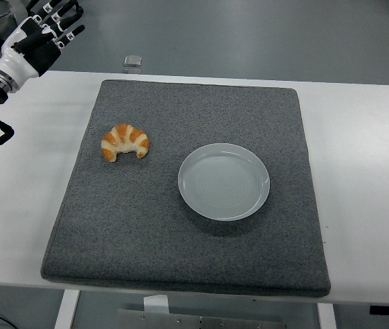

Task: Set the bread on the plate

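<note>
Head view, the only angle on offer: the left hand (44, 31) hangs high at the far-left corner, above the table (30, 205) edge, fingers (68, 22) spread and holding nothing. The right hand isn't in shot at all. The bread (125, 142), a croissant, lies on the grey mat (181, 253) toward its left side, well apart from that hand. The plate (224, 181) sits empty near the mat's centre, to the right of the bread.

Risks from here, as I read it: a curved, flaky croissant could crumble under a hard squeeze, or roll away if the fingers land off-centre. A low carry might clip the plate's rim and shove it.
</note>
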